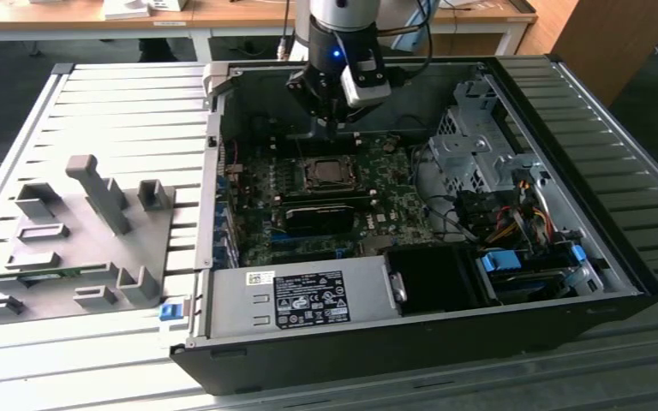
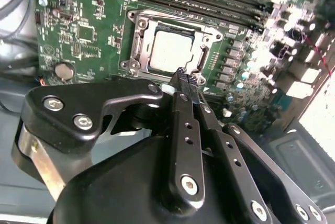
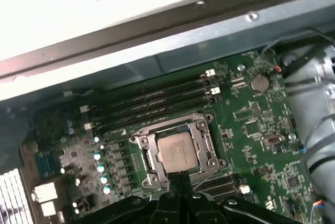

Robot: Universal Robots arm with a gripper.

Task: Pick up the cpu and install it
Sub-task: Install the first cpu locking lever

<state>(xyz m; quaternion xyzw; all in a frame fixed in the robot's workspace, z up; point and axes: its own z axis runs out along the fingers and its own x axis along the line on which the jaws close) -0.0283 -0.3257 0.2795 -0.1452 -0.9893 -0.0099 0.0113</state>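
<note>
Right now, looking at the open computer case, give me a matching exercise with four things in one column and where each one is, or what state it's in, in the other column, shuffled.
Things:
1. cpu
2. gripper
3. grey tray
4. coin battery

Places or states:
A. on the slatted table, outside the case, toward the exterior view's left
B. lying in the socket on the motherboard
C. fingers shut, empty, just above the socket's edge
D. round and silver, seated on the green board away from the socket

Pairs: 1-B, 2-C, 3-A, 4-D
</note>
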